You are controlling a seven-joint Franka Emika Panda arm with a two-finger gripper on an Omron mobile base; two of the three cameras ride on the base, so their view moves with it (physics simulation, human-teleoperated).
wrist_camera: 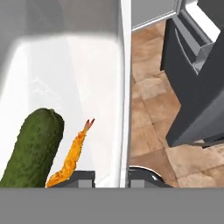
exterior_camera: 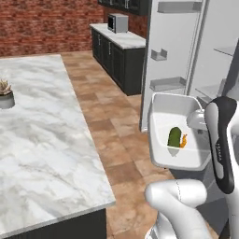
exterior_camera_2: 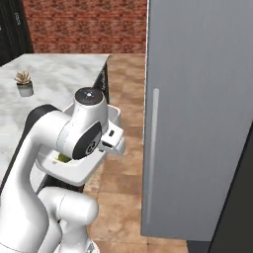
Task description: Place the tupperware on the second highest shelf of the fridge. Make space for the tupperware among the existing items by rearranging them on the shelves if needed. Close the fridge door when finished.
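Terracotta floor tiles (exterior_camera: pixel 116 140) are running down the middle of the left base frame, between the white marble island counter (exterior_camera: pixel 42 140) at left and the tall grey fridge (exterior_camera: pixel 186 51) standing open at upper right. I am clamping my gripper (wrist_camera: pixel 111 178) on the shallow white rectangular tupperware (exterior_camera: pixel 179 135), one finger on each side of its rim, holding it above the floor at centre right, near the fridge.

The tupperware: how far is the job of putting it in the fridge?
Done: the tupperware is off the counter, and the fridge door is open. In hand: the pincer grips the tub's rim, one tip on each side of the wall, and holds the tub over the floor before the fridge. Left: place it on the second highest shelf, shifting items if needed, then close the door.
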